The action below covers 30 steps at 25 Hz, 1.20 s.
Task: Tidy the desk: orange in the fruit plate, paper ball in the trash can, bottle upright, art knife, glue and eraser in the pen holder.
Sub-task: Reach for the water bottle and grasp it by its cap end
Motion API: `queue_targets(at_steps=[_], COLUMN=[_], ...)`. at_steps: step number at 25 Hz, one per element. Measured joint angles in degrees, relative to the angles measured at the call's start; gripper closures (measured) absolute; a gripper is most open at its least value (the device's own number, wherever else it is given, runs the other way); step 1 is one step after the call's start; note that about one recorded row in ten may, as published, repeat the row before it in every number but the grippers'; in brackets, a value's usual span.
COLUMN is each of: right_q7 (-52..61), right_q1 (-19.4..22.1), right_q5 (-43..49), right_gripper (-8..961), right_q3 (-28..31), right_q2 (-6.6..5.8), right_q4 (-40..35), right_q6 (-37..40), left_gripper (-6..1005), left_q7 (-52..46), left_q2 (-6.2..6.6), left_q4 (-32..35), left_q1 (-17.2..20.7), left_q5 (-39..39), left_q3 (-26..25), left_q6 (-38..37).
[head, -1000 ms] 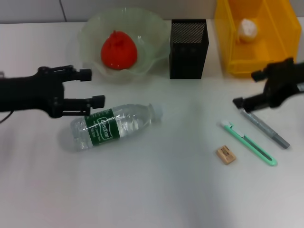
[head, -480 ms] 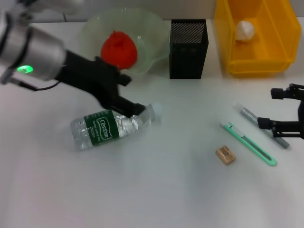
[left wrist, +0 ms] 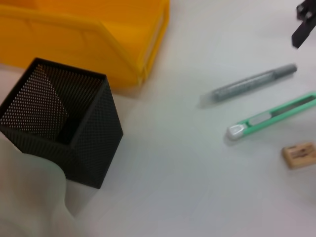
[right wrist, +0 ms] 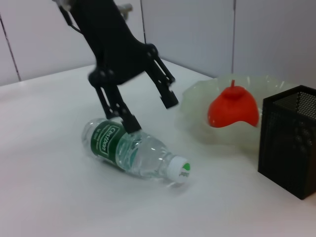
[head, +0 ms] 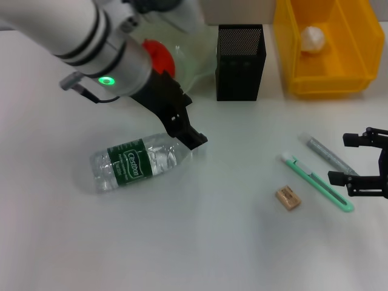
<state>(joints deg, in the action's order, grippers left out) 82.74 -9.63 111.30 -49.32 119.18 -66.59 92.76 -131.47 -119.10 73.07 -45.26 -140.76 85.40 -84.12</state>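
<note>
Completed: orange (head: 159,54) in fruit plate (right wrist: 207,136), paper ball (head: 313,38) in trash can (head: 357,66). Outstanding: bottle (head: 136,162) lies flat on the desk (head: 212,242) beneath the left gripper (right wrist: 148,111), jaws spread and empty. Art knife (head: 316,182), glue (head: 330,157) and eraser (head: 288,197) lie loose outside the pen holder (head: 240,62), beside the right gripper (head: 357,159), jaws likewise apart.

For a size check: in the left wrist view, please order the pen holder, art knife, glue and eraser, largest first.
1. pen holder, though it is nearest the camera
2. art knife and glue, which look alike in length
3. eraser
</note>
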Motion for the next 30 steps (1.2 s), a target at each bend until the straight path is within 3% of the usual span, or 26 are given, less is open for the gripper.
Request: queue_targets(at_steps=[9,16,30], right_q7=[-0.85,-0.54,0.02], right_q1=[-1.02,-2.0,-3.86], right_q5=[-0.18,-0.24,-0.39], right_gripper=[110,111,111], right_q3=[-0.07,-0.02,-0.49], right_q2=[0.23,0.29,0.36], right_q4=[0.53,0.58,1.87], right_q6=[-0.43,-0.42,-0.24], left_gripper=[195,202,216], left_q7=[-0.85,-1.04,-0.99], left_q2=[-0.07,-0.09,-0.09], left_q4=[-10.56,-13.75,-16.4], left_q1=[-3.48,-3.6,-3.99], left_q5=[-2.12,-2.18,-2.23], left_q3=[8.62,12.16,16.81], left_q6=[9.85,15.48,18.31])
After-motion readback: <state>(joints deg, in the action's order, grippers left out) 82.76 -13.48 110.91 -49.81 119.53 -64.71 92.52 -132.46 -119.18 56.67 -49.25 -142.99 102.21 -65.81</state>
